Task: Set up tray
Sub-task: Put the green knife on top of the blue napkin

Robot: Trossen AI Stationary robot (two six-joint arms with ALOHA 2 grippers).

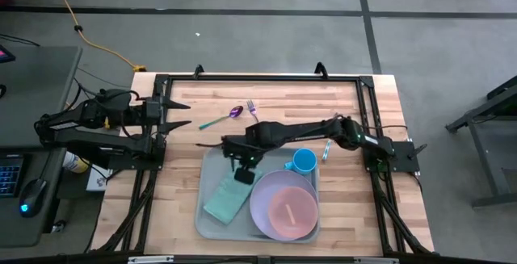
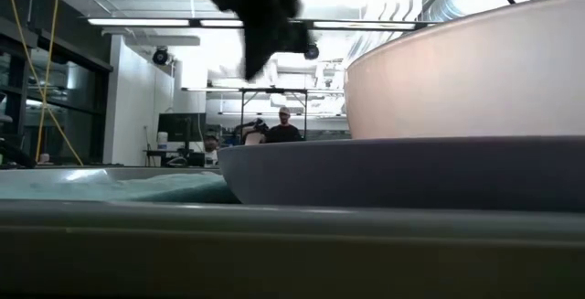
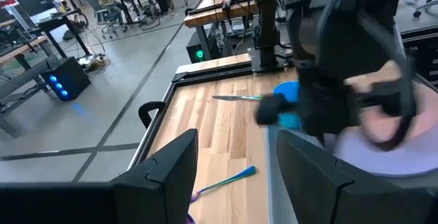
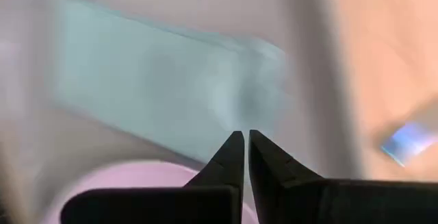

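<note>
Over on the left edge of the tabletop (image 1: 355, 102), the left end effector (image 1: 179, 112) waits with its fingers wide apart and nothing in them. Next comes the tray (image 1: 212, 167), near the front middle. It holds a green cloth (image 1: 228, 199), a purple plate (image 1: 262, 207) and a blue cup (image 1: 304, 161). Just above the cloth hangs the right end effector (image 1: 242, 175), pinched shut and empty.

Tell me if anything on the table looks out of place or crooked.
The teal napkin lies tilted in the tray, not square to its rim. The spoon and fork lie on the bare wood beyond it. Nothing looks spilled or damaged.
</note>
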